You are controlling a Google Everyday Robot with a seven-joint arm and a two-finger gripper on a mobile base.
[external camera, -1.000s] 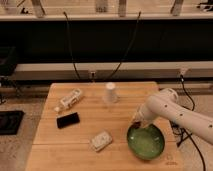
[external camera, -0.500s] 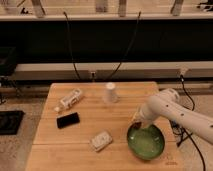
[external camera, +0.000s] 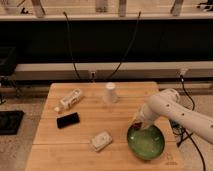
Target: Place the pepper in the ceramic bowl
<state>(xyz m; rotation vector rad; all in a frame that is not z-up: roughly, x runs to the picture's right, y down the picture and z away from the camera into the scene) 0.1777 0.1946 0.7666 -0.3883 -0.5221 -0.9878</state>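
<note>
gripper at far-left rim of ceramic bowl on worktop | jaws: cannot tell | pepper dark sliver at gripper, apparently held | light, slim, slippery; pinch mid-length

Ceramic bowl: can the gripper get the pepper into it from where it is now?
Probably yes. The gripper is at the far-left rim of the ceramic bowl, apparently carrying the pepper. The bowl's inside looks empty and nothing stands between them.
</note>
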